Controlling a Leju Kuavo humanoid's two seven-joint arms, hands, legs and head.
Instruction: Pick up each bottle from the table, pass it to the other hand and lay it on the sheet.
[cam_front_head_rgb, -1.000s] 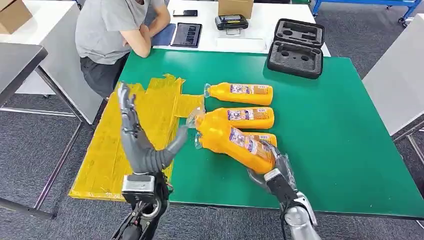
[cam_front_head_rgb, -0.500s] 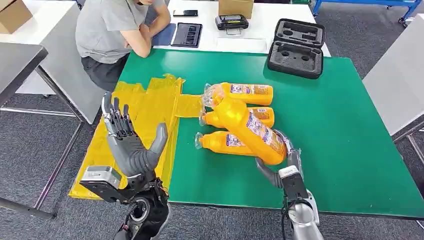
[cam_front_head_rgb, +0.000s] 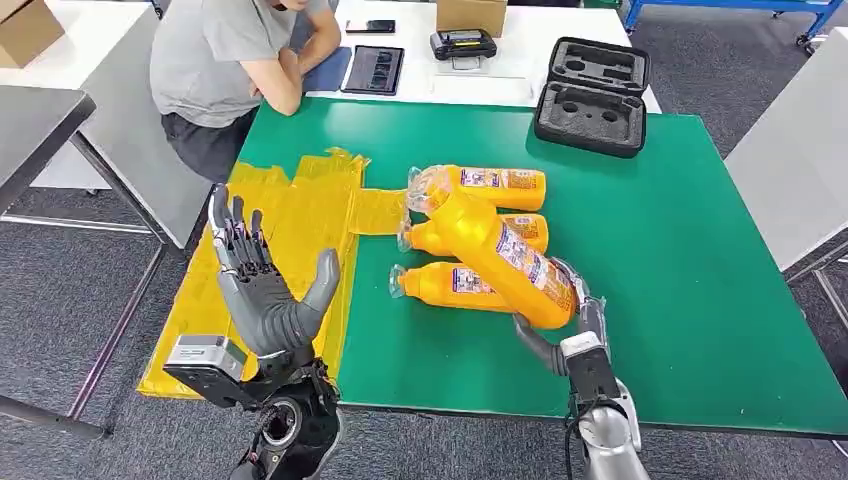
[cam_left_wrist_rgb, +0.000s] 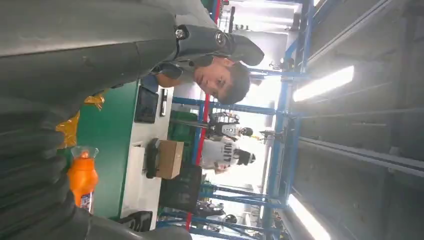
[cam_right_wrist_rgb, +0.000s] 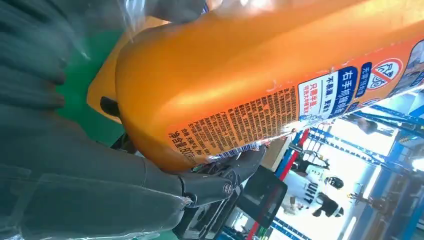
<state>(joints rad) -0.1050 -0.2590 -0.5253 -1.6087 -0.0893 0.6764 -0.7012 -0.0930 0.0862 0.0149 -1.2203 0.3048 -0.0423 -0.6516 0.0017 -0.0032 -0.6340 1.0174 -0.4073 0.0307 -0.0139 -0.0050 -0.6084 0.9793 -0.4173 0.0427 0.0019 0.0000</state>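
The right hand (cam_front_head_rgb: 570, 315) is gripping an orange bottle (cam_front_head_rgb: 500, 255) by its base end, its fingers (cam_right_wrist_rgb: 240, 167) wrapping round the fat bottom of the body. The bottle is slanting up and away from those fingers, lifted off the green table (cam_front_head_rgb: 680, 270), with its clear cap end (cam_front_head_rgb: 425, 187) pointing toward the far left. It is a glossy orange plastic bottle with a rounded base and a white, blue and red label running along its side; in the right wrist view the label is showing black printed text and a red prohibition mark.

Under and beyond the held bottle, three more orange bottles of the same kind are lying on their sides on the table: a far one (cam_front_head_rgb: 490, 185), a middle one (cam_front_head_rgb: 520, 232) partly hidden behind the held bottle, and a near one (cam_front_head_rgb: 450, 285) just beyond the right hand's fingers, all with caps pointing left.

The left hand (cam_front_head_rgb: 262, 290) is hanging raised with its palm turned toward the bottles, its fingers (cam_front_head_rgb: 235, 240) spread apart and holding nothing. It is well apart from the held bottle. Beyond these fingers a crinkled yellow sheet (cam_front_head_rgb: 280, 215) is lying across the left part of the table and over its edge.

A person in a grey shirt (cam_front_head_rgb: 220, 70) is sitting at the far left corner of the table.
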